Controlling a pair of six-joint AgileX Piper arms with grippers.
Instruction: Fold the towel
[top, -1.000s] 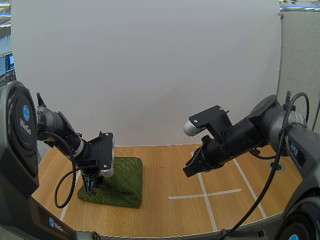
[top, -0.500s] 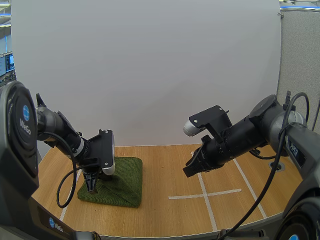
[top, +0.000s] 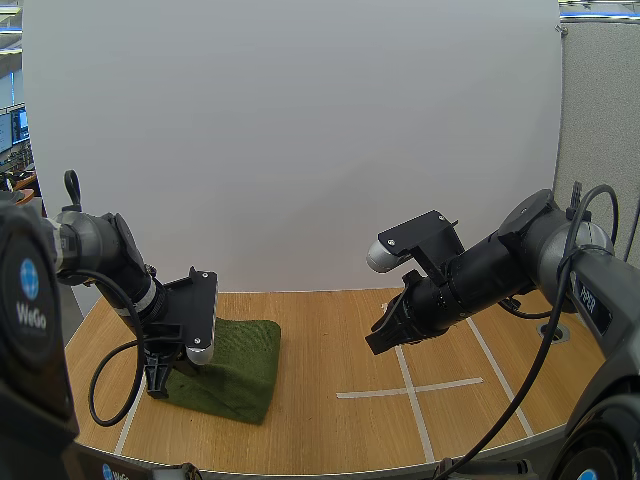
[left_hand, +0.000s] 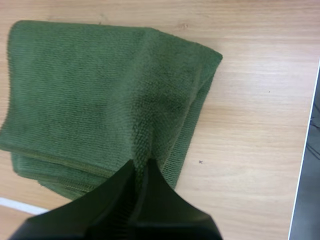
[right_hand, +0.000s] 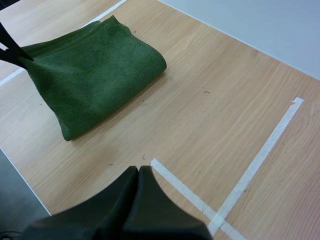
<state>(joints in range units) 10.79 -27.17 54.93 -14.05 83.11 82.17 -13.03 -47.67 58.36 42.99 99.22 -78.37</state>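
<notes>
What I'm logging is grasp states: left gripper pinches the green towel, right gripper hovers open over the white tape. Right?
No: the right gripper is shut, one dark wedge in the right wrist view. The left gripper does pinch the green towel.

the left arm (top: 105, 255) and right arm (top: 485, 272) are matte black, built of thick round tubes with boxy wrist blocks. a silver-grey rounded cap (top: 378, 256) sits at each wrist. the left base housing (top: 35, 370) carries a round blue badge (top: 28, 276) and white "wego" lettering. the left gripper (top: 157, 378) and right gripper (top: 378, 340) each end in two black tapering fingers (left_hand: 112, 200), finely ribbed inside.
</notes>
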